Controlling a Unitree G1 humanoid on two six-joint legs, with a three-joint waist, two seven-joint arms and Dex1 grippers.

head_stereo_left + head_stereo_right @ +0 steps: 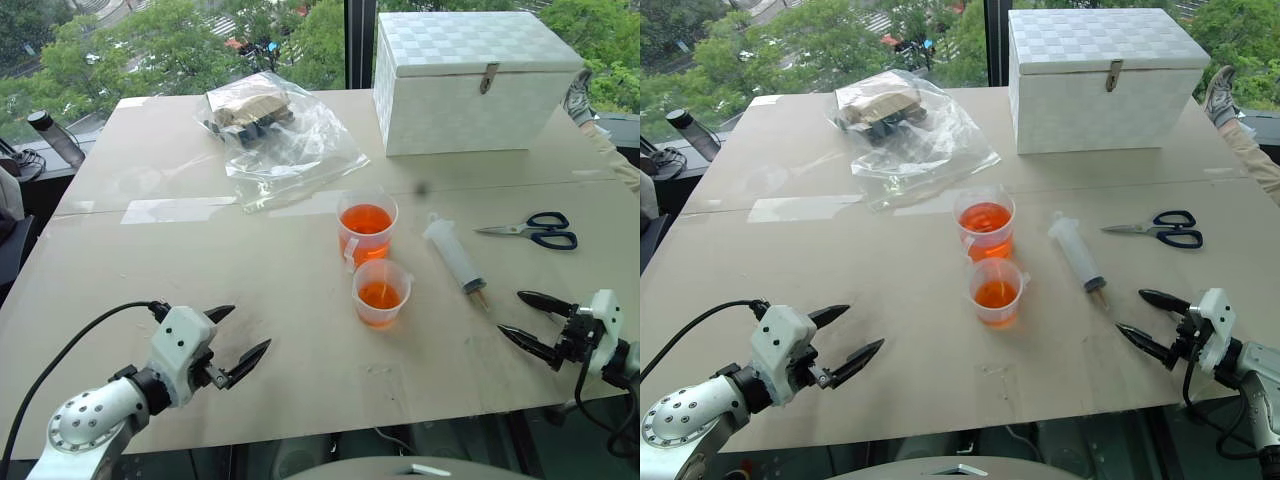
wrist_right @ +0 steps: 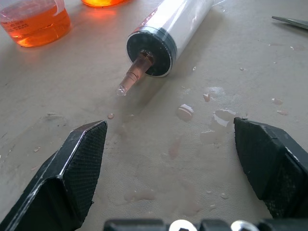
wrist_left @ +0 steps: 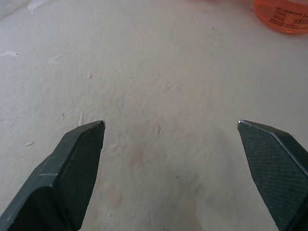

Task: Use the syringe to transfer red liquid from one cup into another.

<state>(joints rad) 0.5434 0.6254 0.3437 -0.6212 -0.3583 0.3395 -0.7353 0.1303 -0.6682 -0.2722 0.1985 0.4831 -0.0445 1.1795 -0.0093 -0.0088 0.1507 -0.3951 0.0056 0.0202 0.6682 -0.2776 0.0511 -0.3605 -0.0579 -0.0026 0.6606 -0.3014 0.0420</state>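
The syringe [image 1: 455, 258] lies flat on the table right of the cups, its tan tip [image 2: 132, 77] pointing at my right gripper. The taller taped cup [image 1: 367, 228] and the shorter cup [image 1: 381, 292] in front of it both hold red liquid [image 1: 366, 218]. My right gripper [image 1: 509, 312] hovers open near the table's front right, a short way from the syringe tip, nothing between its fingers. At the front left my left gripper [image 1: 251, 325] is open and empty over bare table, well left of the shorter cup [image 3: 284, 17].
Scissors [image 1: 530, 230] lie right of the syringe. A white box [image 1: 470, 80] and a clear plastic bag [image 1: 275, 130] sit at the back. Small drops wet the table [image 2: 185, 111] by the syringe tip. A dark bottle [image 1: 55, 138] stands off the far left.
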